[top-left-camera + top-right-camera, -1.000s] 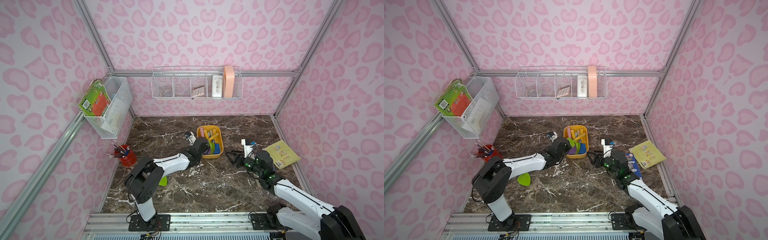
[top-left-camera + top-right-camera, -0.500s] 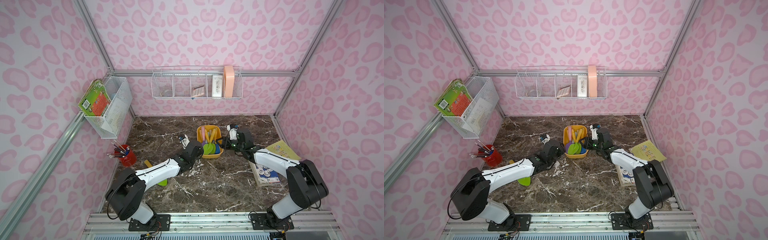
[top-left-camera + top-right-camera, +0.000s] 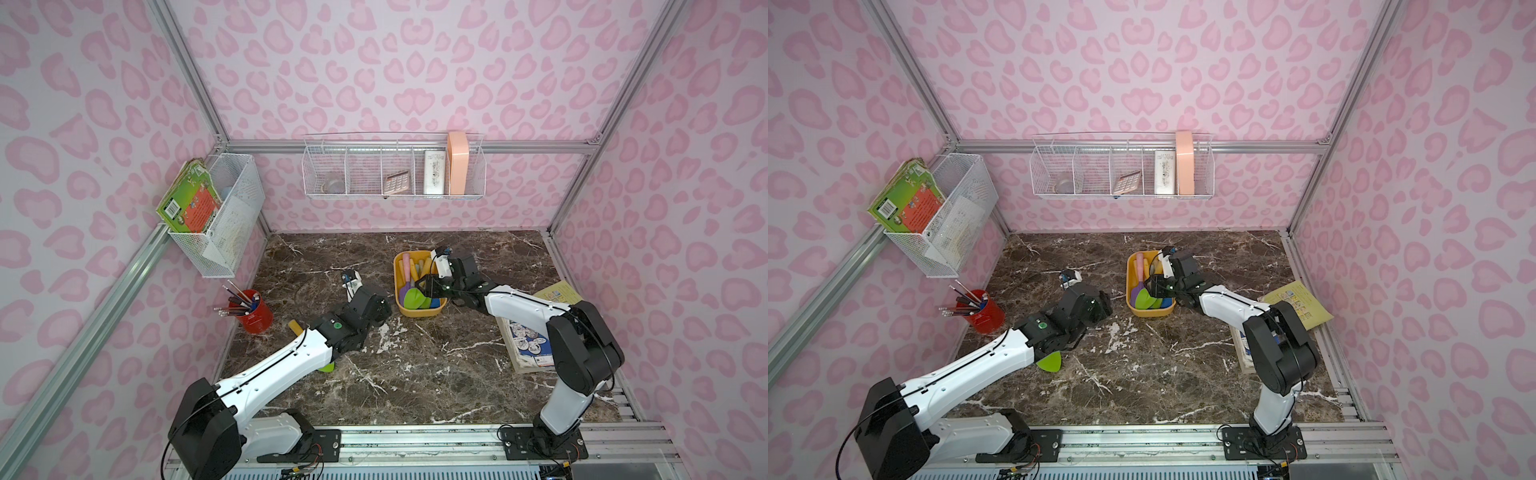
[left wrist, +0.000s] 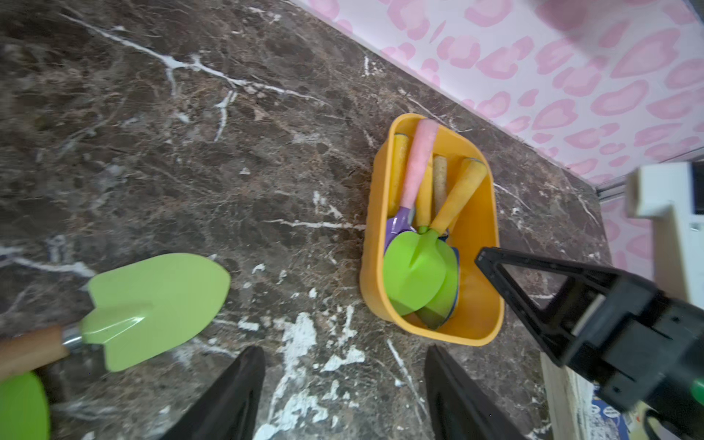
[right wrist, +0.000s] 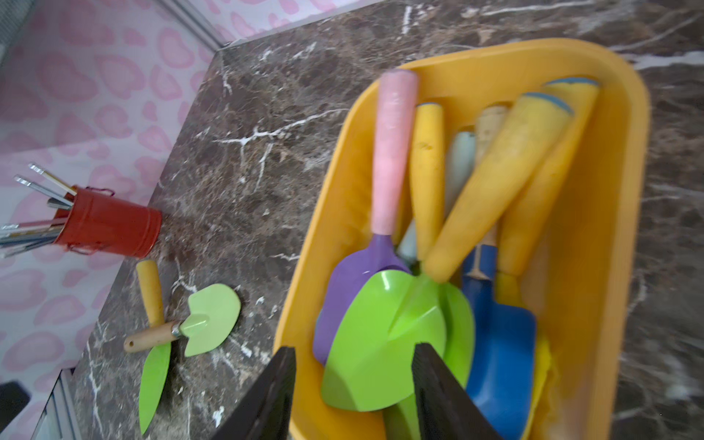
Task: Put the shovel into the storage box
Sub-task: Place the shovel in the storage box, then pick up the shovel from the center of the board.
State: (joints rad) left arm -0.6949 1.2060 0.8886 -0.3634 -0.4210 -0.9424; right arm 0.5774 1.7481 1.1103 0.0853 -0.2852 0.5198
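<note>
**Hovering over the storage box, both grippers empty**

My right gripper (image 5: 352,346) hangs over the end of the storage box (image 3: 419,312) where the blades lie. Its two black fingers stand partly apart with nothing clamped between them. Past them my wrist camera looks down on the green shovel (image 5: 375,304).

That green shovel lies inside the box on top of the pile, with its yellow handle slanting toward the far end. A purple shovel (image 5: 354,274) with a pink handle lies along one long wall. A blue shovel (image 5: 499,335) lies nearer the other wall, and more yellow handles are tucked under and between them.

The box stands on the table (image 3: 415,374), toward the back and about midway across.

My left gripper (image 4: 343,350) is well above the table, near the box on the side facing the red cup (image 3: 255,316) and not touching it. Its fingers are spread wide, hold nothing and point toward the box.

Two more shovels lie on the table near the red cup, well apart from the box. One is a pale green shovel (image 4: 152,304) with a wooden handle, and it crosses a narrow green shovel (image 5: 154,373) with a yellow handle. In both top views my left forearm covers most of the pair.
</note>
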